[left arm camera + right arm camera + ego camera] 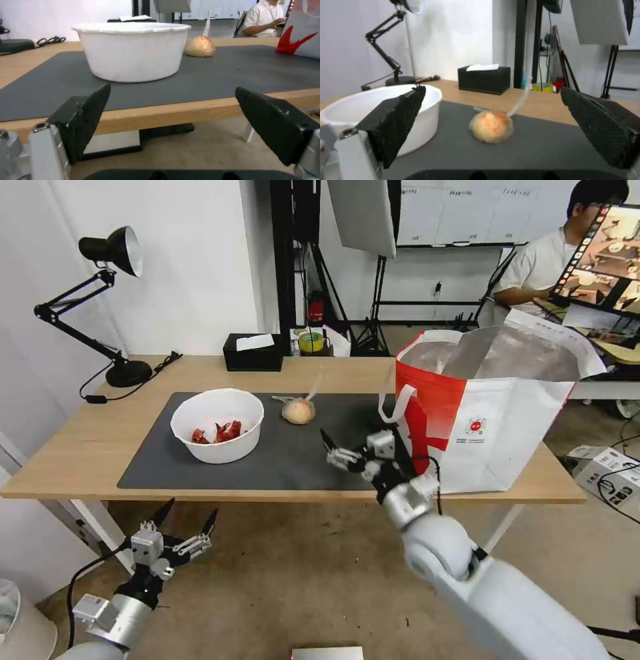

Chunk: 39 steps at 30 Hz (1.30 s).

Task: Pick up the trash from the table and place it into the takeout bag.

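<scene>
Worktop (87,447) carries takeout bag (507,427) just right of the right claw (360,441), fingers apart above the mat's near edge; bowl (217,433) to its left, bagged bun (298,411) just beyond; left claw (190,521) apart, below worktop edge.

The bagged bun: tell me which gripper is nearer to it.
Right. The right gripper hovers open over the mat just in front of the bagged bun; the left gripper hangs open below the table's front edge.
</scene>
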{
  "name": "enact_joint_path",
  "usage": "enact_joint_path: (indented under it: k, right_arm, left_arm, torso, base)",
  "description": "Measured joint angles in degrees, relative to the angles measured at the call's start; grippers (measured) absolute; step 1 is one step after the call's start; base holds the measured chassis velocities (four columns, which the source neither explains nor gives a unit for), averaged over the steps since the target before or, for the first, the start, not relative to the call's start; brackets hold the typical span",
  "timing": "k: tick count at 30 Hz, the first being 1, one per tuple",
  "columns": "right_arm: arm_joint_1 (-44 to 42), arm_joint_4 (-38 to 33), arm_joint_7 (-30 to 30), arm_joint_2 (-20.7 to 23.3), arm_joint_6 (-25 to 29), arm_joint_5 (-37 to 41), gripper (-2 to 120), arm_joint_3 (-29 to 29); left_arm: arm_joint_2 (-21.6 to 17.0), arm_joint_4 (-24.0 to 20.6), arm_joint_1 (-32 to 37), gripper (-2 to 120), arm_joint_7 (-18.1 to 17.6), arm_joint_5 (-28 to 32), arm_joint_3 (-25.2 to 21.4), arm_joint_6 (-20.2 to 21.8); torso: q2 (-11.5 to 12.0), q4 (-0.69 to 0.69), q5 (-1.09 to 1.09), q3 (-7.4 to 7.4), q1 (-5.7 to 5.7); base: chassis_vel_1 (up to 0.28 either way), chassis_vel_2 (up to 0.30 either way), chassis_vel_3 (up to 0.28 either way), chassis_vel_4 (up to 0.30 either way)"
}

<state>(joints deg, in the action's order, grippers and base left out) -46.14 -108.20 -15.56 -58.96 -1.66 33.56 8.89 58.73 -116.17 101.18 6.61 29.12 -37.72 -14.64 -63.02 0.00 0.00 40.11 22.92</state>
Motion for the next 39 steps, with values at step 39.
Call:
enact_joint_path:
  k: [39]
  right_arm:
    - [31.9,48.3,-3.1,-25.5,-14.3,6.3,100,11.9]
  left_arm:
    - [0.3,1.4,-0.1,100,0.2,0.3,-0.1,-0.8]
  torso:
    - [0.0,0.00,0.00,-0.01,0.00]
  base:
    - [0.000,0.000,0.000,0.000]
